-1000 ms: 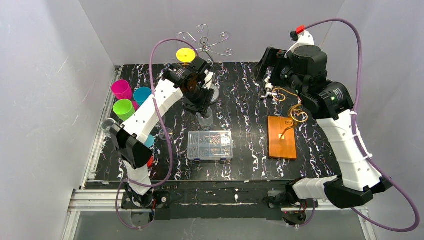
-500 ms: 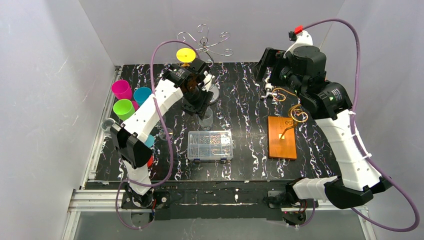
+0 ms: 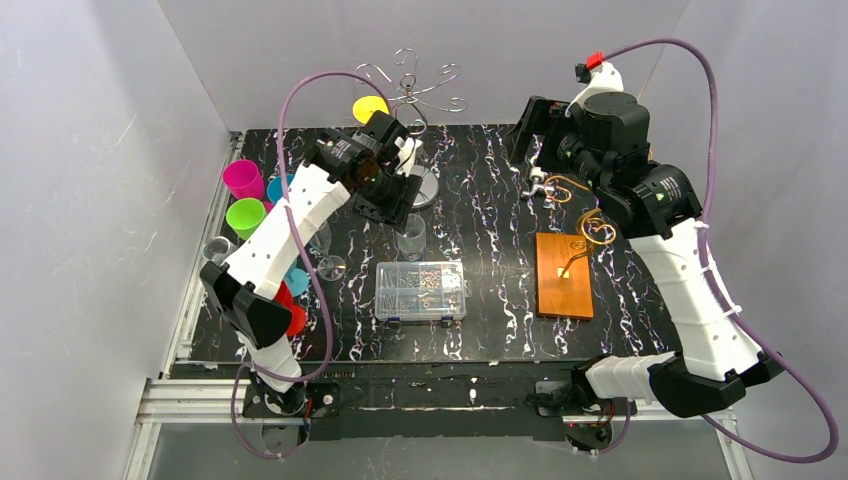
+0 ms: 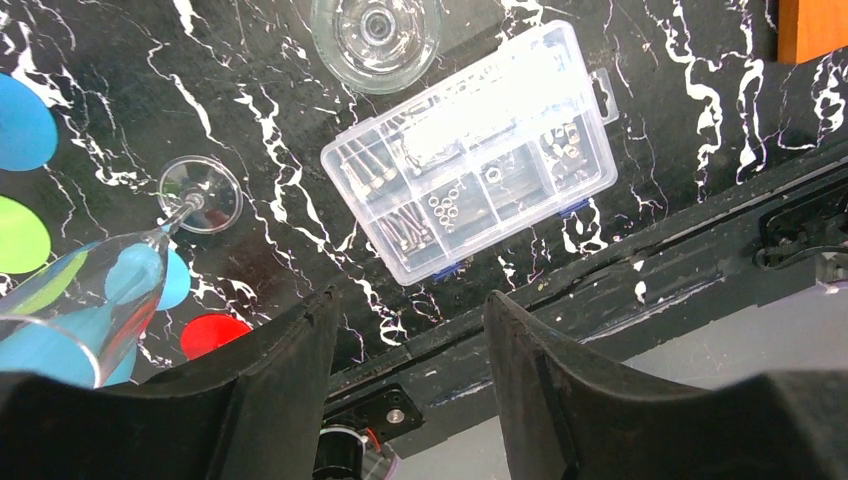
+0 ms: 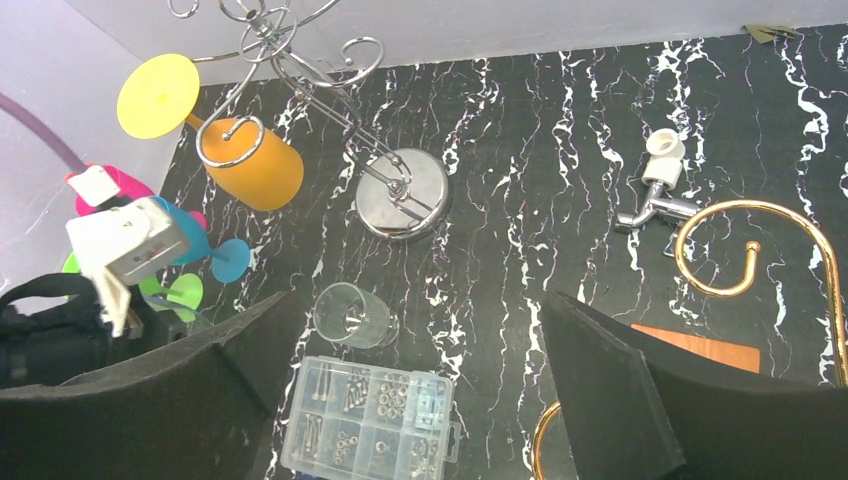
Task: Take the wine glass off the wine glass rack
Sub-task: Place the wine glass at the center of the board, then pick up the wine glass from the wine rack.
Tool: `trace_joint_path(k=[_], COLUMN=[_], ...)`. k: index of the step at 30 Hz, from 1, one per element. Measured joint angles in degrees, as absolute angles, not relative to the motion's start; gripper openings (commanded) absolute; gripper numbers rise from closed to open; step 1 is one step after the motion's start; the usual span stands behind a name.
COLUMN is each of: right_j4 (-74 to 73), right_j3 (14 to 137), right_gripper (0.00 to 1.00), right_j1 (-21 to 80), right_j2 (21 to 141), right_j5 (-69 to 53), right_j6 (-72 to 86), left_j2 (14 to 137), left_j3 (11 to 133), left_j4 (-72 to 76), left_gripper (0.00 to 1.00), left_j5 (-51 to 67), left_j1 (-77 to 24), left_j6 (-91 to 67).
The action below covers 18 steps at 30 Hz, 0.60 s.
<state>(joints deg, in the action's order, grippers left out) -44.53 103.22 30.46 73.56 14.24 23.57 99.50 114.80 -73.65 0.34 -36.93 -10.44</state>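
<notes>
The left gripper is hovering above the table just near of the rack's round chrome foot. Its jaws are standing parted with nothing between them. Straight below it, the left wrist view is showing a clear parts box of screws and nuts; any lettering on it is too small to read.

The right gripper is hanging high over the far right of the table, its jaws spread wide and gripping nothing.

The wine glass rack is standing at the far middle of the table. A yellow wine glass is hanging from one of its wire loops on the left side, foot up and bowl down, tilted.

A clear glass is standing upright on the table between the rack's foot and the parts box, apart from both. A second clear glass is sitting to the left of the box, beside the coloured cups; it is upright.

A wooden board is lying to the right of the box.
</notes>
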Motion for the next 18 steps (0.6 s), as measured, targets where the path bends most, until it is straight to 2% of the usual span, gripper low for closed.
trace_joint_path(k=[11, 16, 18], right_j4=[-44.0, -44.0, -44.0], right_j3=[102.4, 102.4, 102.4], right_gripper=[1.0, 1.0, 1.0], right_j1=[30.5, 30.5, 30.5], right_j2=[73.9, 74.5, 74.8], right_j5=[14.2, 14.2, 14.2], right_j6=[23.6, 23.6, 23.6], left_j2=[96.4, 94.8, 93.8], left_j3=[118.7, 123.7, 126.7], left_j4=[-73.2, -72.3, -71.8], left_gripper=[0.61, 0.65, 0.7], left_j5=[-2.4, -7.7, -10.8], left_j1=[-36.9, -36.9, -36.8], left_j6=[-13.7, -17.5, -19.6])
